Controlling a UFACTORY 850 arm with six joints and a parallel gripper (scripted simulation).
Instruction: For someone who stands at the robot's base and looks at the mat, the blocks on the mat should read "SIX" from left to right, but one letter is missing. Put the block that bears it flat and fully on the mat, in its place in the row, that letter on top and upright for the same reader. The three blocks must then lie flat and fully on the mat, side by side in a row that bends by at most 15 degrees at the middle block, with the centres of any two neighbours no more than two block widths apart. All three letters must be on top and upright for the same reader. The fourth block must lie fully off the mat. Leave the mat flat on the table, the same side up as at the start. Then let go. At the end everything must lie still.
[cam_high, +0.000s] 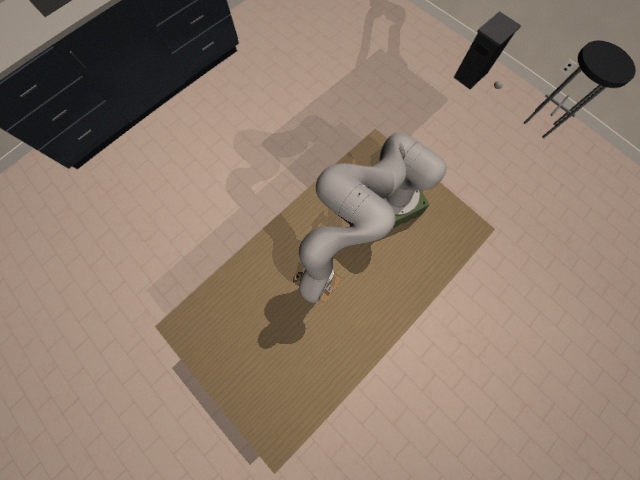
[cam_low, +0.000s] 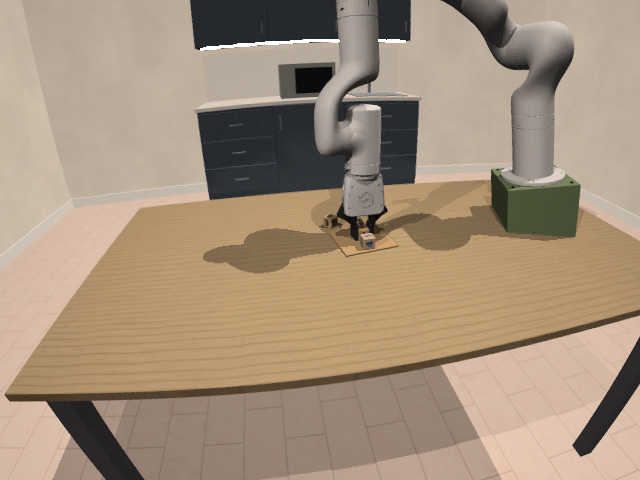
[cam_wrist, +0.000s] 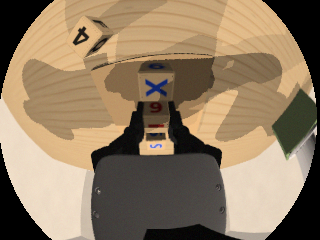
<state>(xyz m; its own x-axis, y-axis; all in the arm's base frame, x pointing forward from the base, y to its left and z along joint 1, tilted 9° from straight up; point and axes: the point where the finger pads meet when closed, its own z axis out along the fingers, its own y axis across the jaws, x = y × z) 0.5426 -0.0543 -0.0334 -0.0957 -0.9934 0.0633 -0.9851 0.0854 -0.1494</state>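
Observation:
In the wrist view a small tan mat holds three blocks in one row. The block with a blue X (cam_wrist: 156, 87) lies farthest from the camera. A block with a blue S (cam_wrist: 154, 146) lies nearest. Between them sits a block with red marks (cam_wrist: 155, 116), whose letter I cannot read. My gripper (cam_wrist: 155, 109) stands straight down over the row, its dark fingers on either side of this middle block, shut on it. The block rests low on the mat (cam_low: 358, 242). A fourth block marked 4 (cam_wrist: 92, 32) lies off the mat on the table and also shows in the exterior view (cam_low: 330, 221).
The green robot base (cam_low: 535, 201) stands at the table's far right. The arm hides most of the mat (cam_high: 333, 285) in the top view. The table edge is far from the blocks on all sides.

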